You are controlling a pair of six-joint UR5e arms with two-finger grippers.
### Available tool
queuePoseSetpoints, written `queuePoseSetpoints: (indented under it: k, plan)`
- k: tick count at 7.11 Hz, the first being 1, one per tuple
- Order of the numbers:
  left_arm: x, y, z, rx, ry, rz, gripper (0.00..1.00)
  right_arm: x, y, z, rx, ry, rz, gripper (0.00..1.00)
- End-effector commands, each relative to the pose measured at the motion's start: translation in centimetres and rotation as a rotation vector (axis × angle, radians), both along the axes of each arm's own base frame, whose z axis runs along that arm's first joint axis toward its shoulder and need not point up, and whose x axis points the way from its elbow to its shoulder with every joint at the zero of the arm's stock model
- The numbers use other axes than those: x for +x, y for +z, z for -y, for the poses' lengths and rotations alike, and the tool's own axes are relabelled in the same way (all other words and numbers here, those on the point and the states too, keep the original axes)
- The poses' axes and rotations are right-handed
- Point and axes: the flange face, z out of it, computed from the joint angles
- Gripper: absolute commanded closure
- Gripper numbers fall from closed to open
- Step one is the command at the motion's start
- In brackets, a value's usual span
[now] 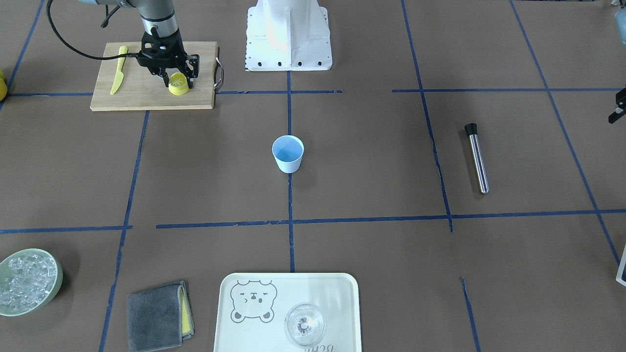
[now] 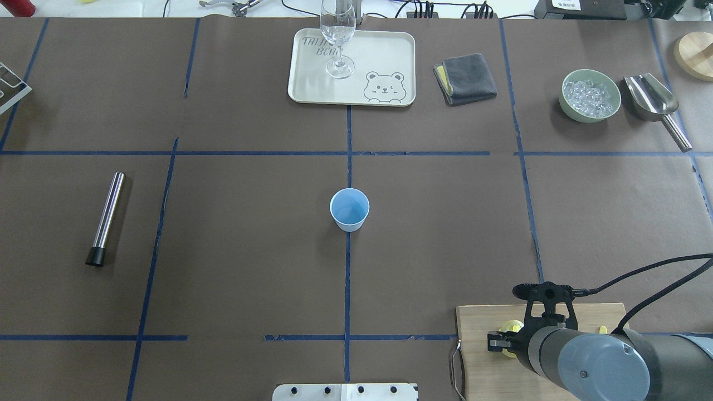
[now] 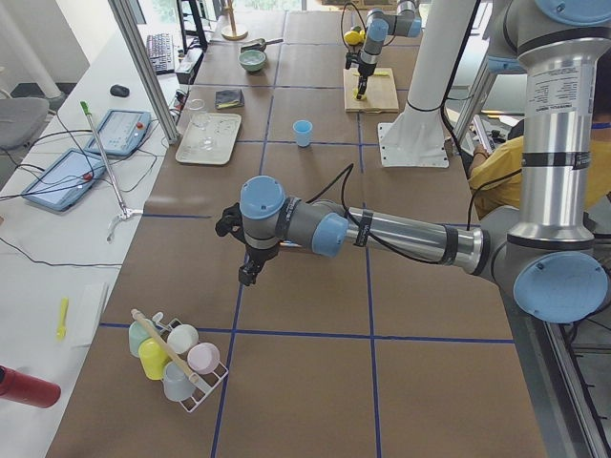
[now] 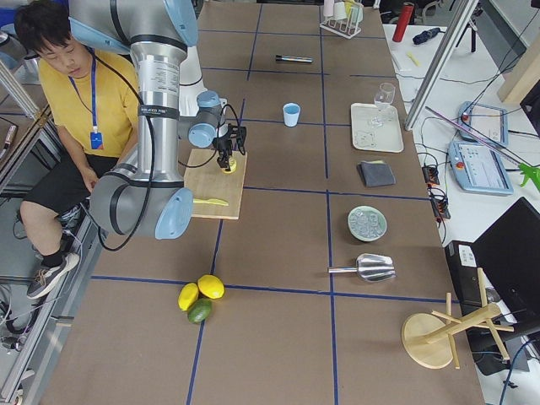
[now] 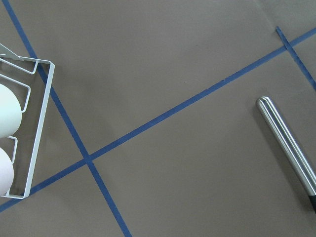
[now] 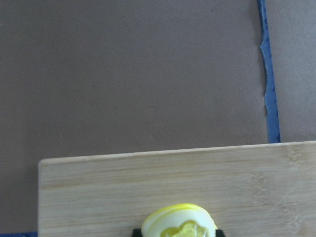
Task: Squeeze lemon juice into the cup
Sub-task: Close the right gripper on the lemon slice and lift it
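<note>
The lemon (image 1: 178,83) is a yellow slice with a pale segmented face, lying on more yellow lemon on the wooden cutting board (image 1: 146,95). My right gripper (image 1: 177,77) stands over it with a finger against each side, closing on the slice. In the right wrist view the lemon (image 6: 180,221) shows at the bottom edge between the dark fingertips. The light-blue cup (image 1: 287,154) stands upright at the table's centre, far from both grippers. My left gripper (image 3: 250,272) hovers over bare table at the far side. Its fingers are wide open.
A yellow plastic knife (image 1: 118,70) lies on the board. A steel rod with a black tip (image 1: 477,157) lies towards my left side. At the far edge are a tray (image 1: 337,288) with a clear glass (image 1: 304,323), a grey cloth (image 1: 159,315) and a bowl of ice (image 1: 27,281). A person sits behind the robot.
</note>
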Motion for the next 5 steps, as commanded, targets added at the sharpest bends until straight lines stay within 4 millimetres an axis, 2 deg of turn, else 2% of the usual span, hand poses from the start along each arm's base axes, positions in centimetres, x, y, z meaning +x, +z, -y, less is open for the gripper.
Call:
queuePoseSetpoints:
  k: [1, 5]
  plan:
    - [0.0, 0.0, -0.1, -0.001, 0.0, -0.001, 0.0, 0.6, -0.2, 0.7, 0.0, 0.018, 0.003, 0.66]
    - [-0.1, 0.1, -0.6, -0.001, 0.001, 0.0, 0.0, 1.6, -1.3, 1.0, 0.0, 0.027, 0.025, 0.65]
